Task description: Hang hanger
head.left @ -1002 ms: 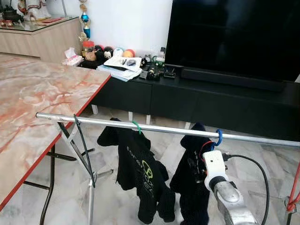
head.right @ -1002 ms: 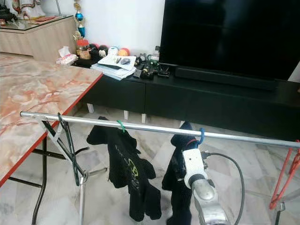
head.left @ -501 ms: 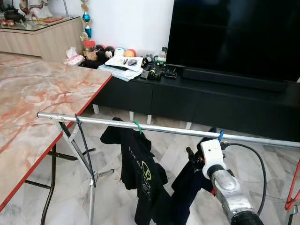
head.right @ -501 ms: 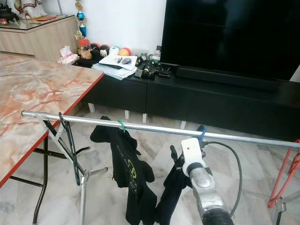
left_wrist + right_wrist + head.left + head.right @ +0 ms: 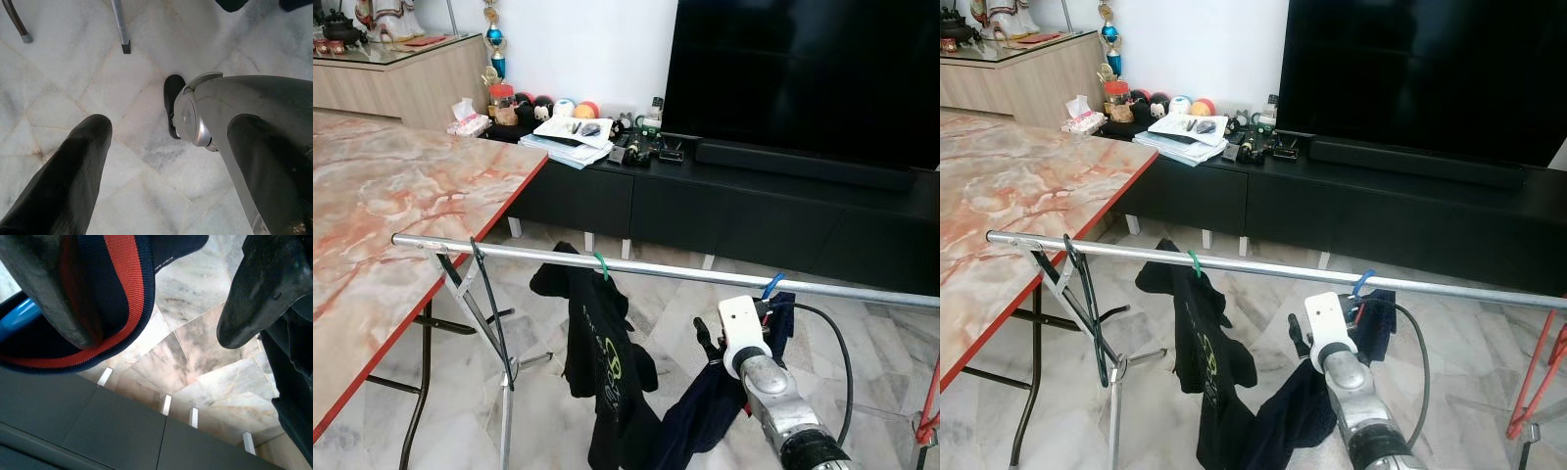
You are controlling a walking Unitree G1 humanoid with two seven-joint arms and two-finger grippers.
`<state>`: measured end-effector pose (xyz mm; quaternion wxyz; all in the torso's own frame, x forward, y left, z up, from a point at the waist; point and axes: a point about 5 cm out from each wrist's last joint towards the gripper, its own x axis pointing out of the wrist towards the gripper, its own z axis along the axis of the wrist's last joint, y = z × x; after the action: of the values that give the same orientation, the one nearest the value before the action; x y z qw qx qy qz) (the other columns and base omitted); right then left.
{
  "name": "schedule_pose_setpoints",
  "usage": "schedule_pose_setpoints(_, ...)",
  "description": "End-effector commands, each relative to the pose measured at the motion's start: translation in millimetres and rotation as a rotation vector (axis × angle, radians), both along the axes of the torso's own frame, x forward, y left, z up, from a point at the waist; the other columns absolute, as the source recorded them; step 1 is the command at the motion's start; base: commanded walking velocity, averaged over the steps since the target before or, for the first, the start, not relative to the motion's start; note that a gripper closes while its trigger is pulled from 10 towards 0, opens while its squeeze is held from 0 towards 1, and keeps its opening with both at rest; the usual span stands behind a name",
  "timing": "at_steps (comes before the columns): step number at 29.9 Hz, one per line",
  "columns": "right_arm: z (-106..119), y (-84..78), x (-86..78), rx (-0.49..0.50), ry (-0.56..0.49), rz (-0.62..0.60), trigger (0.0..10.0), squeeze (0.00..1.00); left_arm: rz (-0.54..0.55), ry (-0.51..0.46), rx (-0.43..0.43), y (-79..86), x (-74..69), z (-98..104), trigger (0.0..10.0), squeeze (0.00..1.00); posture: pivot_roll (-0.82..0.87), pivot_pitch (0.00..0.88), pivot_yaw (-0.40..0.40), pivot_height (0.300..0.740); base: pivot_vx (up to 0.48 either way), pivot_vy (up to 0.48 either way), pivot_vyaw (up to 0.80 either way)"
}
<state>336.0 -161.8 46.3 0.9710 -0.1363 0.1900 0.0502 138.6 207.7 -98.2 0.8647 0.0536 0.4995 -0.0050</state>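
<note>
Hanging just under the rail [image 5: 685,272], the blue hanger [image 5: 771,285] and its dark shirt [image 5: 705,416] drape over the right gripper's [image 5: 161,298] parted fingers [image 5: 266,289].

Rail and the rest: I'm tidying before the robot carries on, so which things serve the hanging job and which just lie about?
Job: rail; blue hanger; dark garment; right gripper.
Lying about: green hanger shirt; table; TV; papers; tissue box.

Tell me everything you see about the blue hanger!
The blue hanger looks like plastic. Its hook tip pokes up just in front of the silver rail, not clearly hooked over it. A dark navy garment with a red-striped collar hangs from it, tilted. The right gripper, jaws apart, sits at that collar.
</note>
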Motion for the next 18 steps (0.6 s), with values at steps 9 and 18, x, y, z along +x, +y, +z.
schedule_pose_setpoints(9,-12,-24.5,-6.1,-0.042,0.095,-0.172,10.0,0.0,-0.038,0.021,-0.051,-16.5,-2.7,-4,10.0,0.0,0.19,0.002,-0.037,0.74,0.0,0.0,0.0)
schedule_pose_setpoints(18,-20,-31.2,-12.3,-0.054,0.147,-0.23,10.0,0.0,-0.04,0.024,-0.052,-15.6,-3.6,-4,10.0,0.0,0.19,0.002,-0.036,0.74,0.0,0.0,0.0)
